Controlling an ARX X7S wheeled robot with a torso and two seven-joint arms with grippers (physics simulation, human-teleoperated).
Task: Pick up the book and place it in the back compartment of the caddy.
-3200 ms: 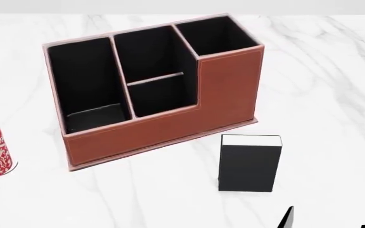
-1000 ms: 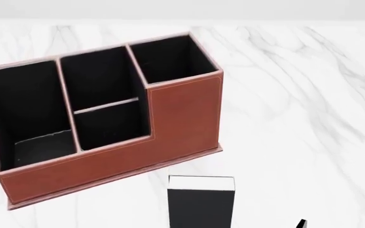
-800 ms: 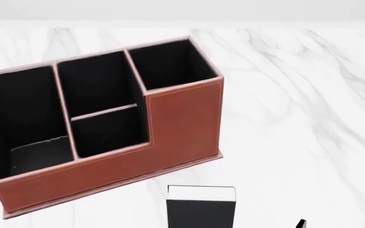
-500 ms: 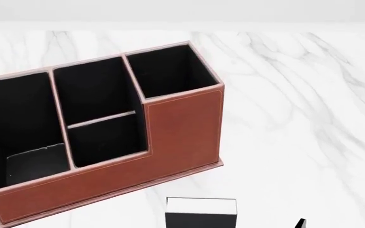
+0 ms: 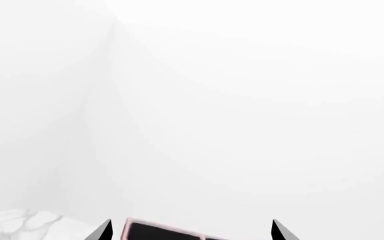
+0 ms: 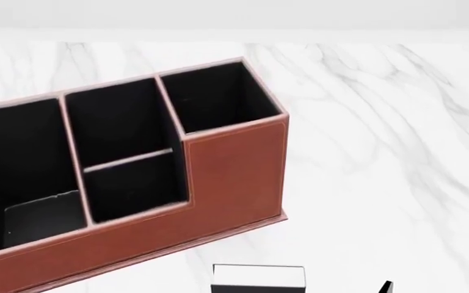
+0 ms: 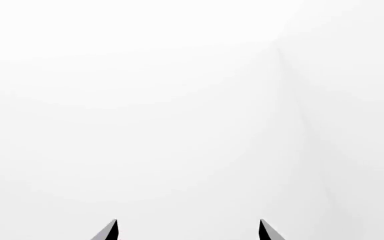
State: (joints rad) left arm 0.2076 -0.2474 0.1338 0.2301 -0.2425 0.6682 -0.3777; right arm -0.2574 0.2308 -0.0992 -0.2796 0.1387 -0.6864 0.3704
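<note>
Near the caddy [image 6: 137, 183] on the marble surface [image 6: 381, 152], book [image 6: 258, 276] upright just before its tall end, both grippers' fingers [image 5: 102, 232] spread, empty.

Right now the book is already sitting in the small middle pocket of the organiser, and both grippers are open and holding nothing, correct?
Not quite. The book is not in the organiser; the head view shows it standing on the marble table in front of it, with the small middle pocket empty. The rest holds: the left gripper and right gripper are open and empty.
</note>
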